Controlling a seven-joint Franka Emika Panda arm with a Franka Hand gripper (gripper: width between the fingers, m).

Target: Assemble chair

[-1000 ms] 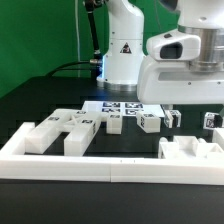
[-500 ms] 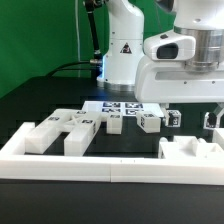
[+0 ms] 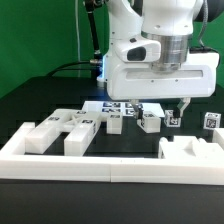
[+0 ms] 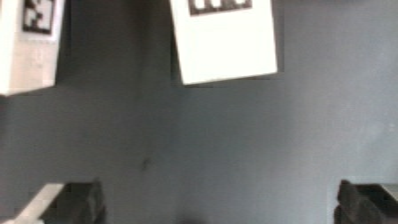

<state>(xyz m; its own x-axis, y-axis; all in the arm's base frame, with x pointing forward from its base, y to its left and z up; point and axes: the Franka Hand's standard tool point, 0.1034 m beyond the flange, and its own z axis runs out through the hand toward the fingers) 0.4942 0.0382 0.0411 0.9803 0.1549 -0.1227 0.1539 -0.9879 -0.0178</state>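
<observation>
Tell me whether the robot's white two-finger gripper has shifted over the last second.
Yes. The gripper has moved toward the exterior view's left, and it now hangs, jaws open, closer to the flat white marker board fixed on the table.

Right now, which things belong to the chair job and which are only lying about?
Job: large pieces, small pieces, notched piece, open gripper.
Not job: marker board, rail, table.
</observation>
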